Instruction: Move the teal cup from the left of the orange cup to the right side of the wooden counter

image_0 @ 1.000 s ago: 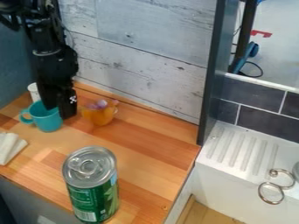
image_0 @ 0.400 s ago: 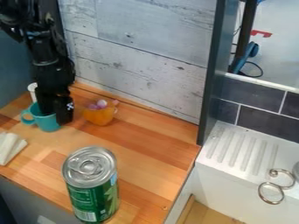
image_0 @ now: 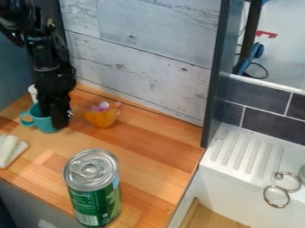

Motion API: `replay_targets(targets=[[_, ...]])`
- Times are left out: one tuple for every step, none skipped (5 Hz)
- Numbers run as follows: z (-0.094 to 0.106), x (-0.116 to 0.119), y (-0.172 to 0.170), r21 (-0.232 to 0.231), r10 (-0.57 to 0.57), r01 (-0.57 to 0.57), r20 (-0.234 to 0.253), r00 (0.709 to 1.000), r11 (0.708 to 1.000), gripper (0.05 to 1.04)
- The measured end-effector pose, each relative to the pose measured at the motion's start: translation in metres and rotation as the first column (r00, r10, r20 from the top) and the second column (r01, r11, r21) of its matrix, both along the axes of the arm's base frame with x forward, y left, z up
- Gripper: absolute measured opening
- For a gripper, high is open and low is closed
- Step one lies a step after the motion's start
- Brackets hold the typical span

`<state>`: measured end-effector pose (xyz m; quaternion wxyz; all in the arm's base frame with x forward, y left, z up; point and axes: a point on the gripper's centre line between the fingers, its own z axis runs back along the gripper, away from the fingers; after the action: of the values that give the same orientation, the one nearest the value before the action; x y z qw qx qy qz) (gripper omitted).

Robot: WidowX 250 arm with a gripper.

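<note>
Change vs the earlier frames: black gripper (image_0: 54, 118) has its lower end a bit further down and slightly to the left now, over the right side of the teal cup (image_0: 45, 125), left part of frame. A second ago the lower end was higher and reached further right, nearer the orange cup (image_0: 101, 118); the gap to that cup is wider now. Teal cup sits about where it was, handle toward the left edge. Orange cup, can, cloth: same spots.

Gripper state: cannot tell if wide or narrow, or if it has hold of the cup. It overlaps the cup's rim and right wall from this angle and hides part of both.

Containers: teal cup upright on the wooden counter (image_0: 140, 153), mid-left of frame; the gripper's lower end blocks the view inside, contents can't be made out. Orange cup just right of the gripper, left of frame centre, has small purple and pinkish pieces in it, some showing above the rim. White cylindrical item (image_0: 33, 93) behind the teal cup, partly hidden, inside not visible. Green can (image_0: 95, 202) with silver top, standing upright, bottom left of centre, ring tab on the lid.

Rest: folded whitish cloth (image_0: 10, 150) at left edge; white ridged drainboard (image_0: 241, 156) at right, metal rings (image_0: 277, 196) lower right.
</note>
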<state>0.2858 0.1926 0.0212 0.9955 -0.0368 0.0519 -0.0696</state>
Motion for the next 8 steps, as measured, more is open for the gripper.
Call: replay_targets(targets=[[0.007,-0.004,0.001,0.015,0.014,-0.014,-0.015,1.0,1.0,0.182],[0.028,-0.005,0.002,0.048,0.045,-0.045,0.002,0.999,0.998,0.108],[0.048,0.006,-0.016,0.064,0.024,-0.026,0.02,1.0,0.998,0.102],[0.073,0.023,-0.052,0.064,-0.035,0.03,0.077,0.996,0.998,0.102],[0.082,0.039,-0.097,0.033,-0.097,0.093,0.143,0.985,0.995,0.102],[0.076,0.034,-0.148,0.026,-0.131,0.129,0.15,0.98,0.991,0.102],[0.063,0.035,-0.18,-0.004,-0.198,0.201,0.143,0.97,0.98,0.102],[0.036,0.036,-0.192,-0.012,-0.23,0.231,0.082,0.97,0.973,0.102]])
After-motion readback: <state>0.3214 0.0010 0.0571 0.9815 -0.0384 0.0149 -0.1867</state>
